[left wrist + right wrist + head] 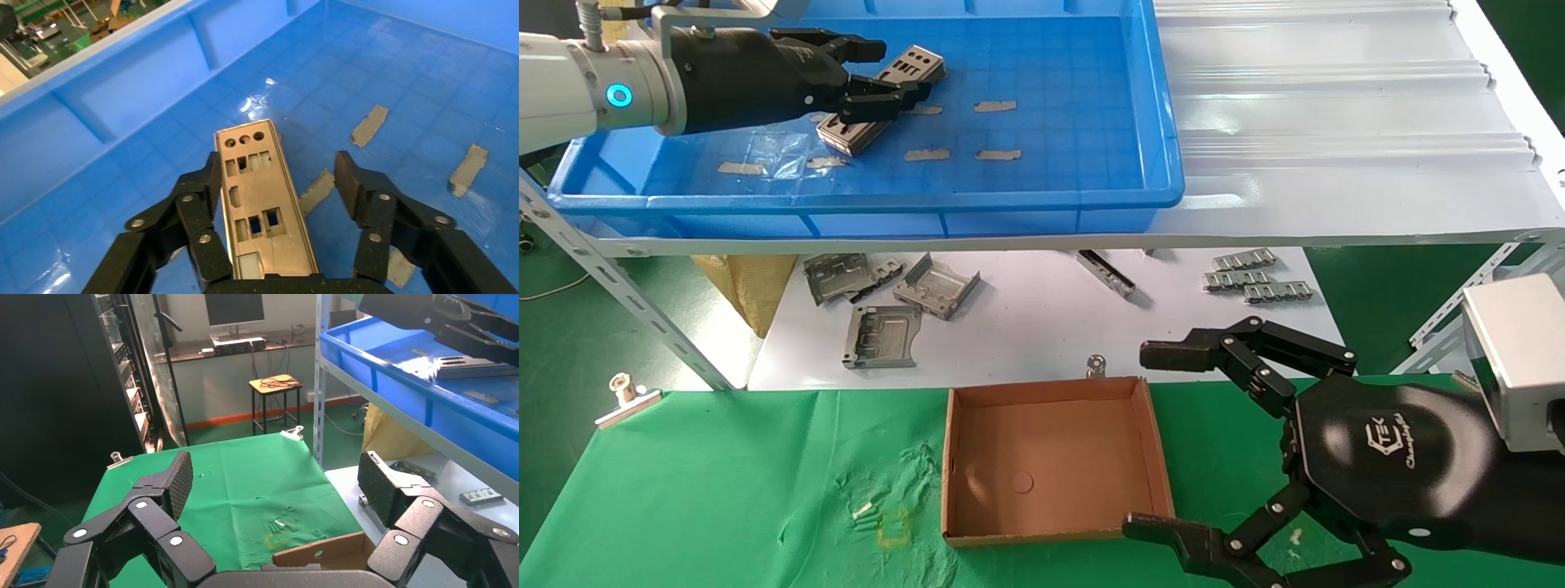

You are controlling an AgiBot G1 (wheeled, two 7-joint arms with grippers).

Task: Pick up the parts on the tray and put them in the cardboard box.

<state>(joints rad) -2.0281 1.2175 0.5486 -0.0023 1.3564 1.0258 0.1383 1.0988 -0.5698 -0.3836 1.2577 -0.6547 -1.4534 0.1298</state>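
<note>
Blue tray [1091, 175] on the upper shelf holds the left gripper [878, 73], its jaws spread around the top plate of the stacked parts [878, 98], while below sits the cardboard box [1054, 392], and beside it the right gripper [1164, 441] hovers wide open.

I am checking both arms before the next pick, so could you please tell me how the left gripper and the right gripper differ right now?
The left gripper is up over the blue tray, its fingers straddling a metal plate; the right gripper hangs low beside the cardboard box with nothing between its fingers. The left has one finger against the plate's edge, while the right is spread far wider. Both are black, linked-finger grippers, and both are open.
</note>
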